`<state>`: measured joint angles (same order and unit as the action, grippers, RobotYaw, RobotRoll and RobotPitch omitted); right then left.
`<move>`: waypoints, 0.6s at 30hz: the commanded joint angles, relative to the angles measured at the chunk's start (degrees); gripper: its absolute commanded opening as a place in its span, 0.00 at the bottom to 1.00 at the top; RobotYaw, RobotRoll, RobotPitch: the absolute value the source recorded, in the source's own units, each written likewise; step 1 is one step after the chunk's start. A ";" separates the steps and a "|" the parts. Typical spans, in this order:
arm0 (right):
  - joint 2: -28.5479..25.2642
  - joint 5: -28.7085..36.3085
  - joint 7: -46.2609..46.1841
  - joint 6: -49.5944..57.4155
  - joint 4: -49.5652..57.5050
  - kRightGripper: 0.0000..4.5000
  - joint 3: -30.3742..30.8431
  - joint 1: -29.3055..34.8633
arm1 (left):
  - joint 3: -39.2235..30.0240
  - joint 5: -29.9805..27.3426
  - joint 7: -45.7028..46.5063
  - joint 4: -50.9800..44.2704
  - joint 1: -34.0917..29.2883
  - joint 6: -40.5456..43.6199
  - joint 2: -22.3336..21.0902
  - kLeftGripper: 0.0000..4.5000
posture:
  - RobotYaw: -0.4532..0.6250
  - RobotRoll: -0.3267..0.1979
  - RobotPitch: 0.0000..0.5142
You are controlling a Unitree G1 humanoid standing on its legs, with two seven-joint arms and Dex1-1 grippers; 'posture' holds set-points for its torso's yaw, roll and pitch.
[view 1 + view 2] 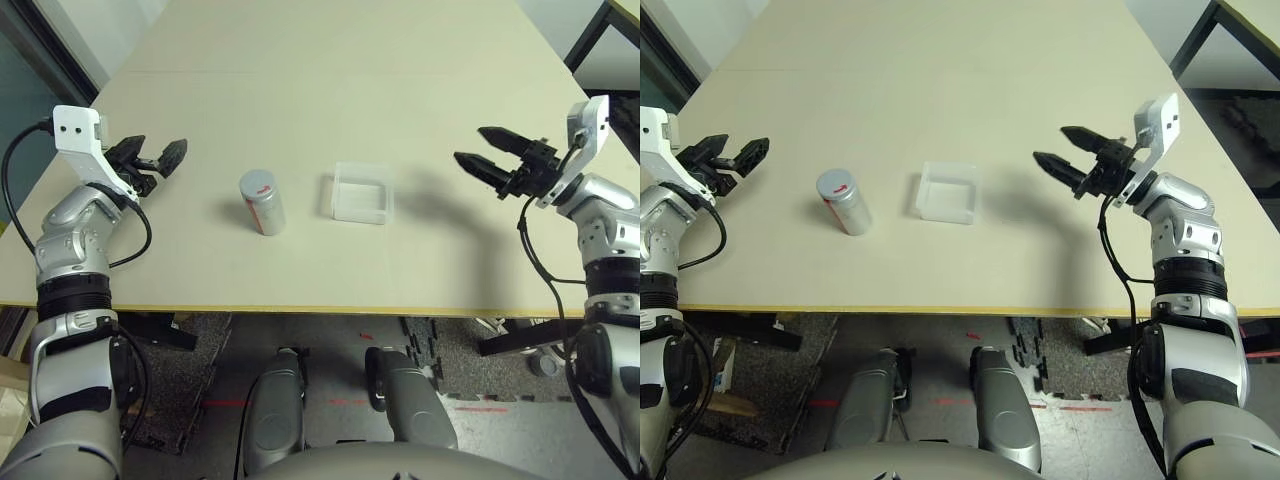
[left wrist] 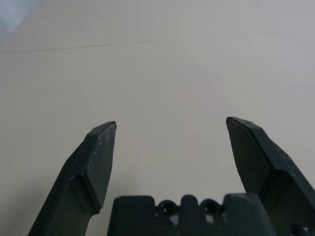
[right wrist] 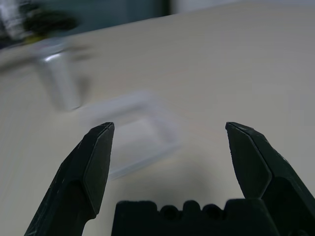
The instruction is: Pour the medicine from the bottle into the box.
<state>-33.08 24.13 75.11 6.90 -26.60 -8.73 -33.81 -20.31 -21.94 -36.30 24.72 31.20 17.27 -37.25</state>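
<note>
The left gripper [image 2: 171, 119], its fingers spread wide, was poised over the beige table [image 1: 300, 100], the upright silver-grey bottle [image 1: 263, 204] with its red mark and grey cap lying to its right. The clear plastic box [image 1: 363, 193] sat between that bottle and the right gripper [image 3: 170, 123], also wide open, with bare tabletop between the right claw and the box.

Silver forearms [image 1: 76, 235] with black ribbed bands; behind each black, pointed end effector [image 1: 155, 165], white brackets [image 1: 80, 140] and black cables [image 1: 8, 170].
</note>
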 commanded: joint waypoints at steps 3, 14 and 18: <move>-1.55 -1.25 6.97 -2.02 5.37 1.00 5.11 2.83 | -0.55 -3.83 -3.02 -7.78 -4.40 4.61 -0.35 1.00 | 0.47 0.62 0.29; 0.21 -1.86 8.93 -3.39 5.05 1.00 8.32 1.41 | -3.53 -11.65 -7.68 -25.98 -18.20 7.34 0.33 1.00 | 0.51 0.62 0.31; 0.71 -2.43 8.81 -4.53 3.20 1.00 8.88 0.40 | -3.82 -13.88 -7.99 -31.98 -23.97 6.53 2.34 1.00 | 0.52 0.62 0.33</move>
<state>-32.57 22.31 83.72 3.25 -22.51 -0.48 -32.97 -23.72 -34.66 -43.88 -4.64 8.94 24.14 -35.76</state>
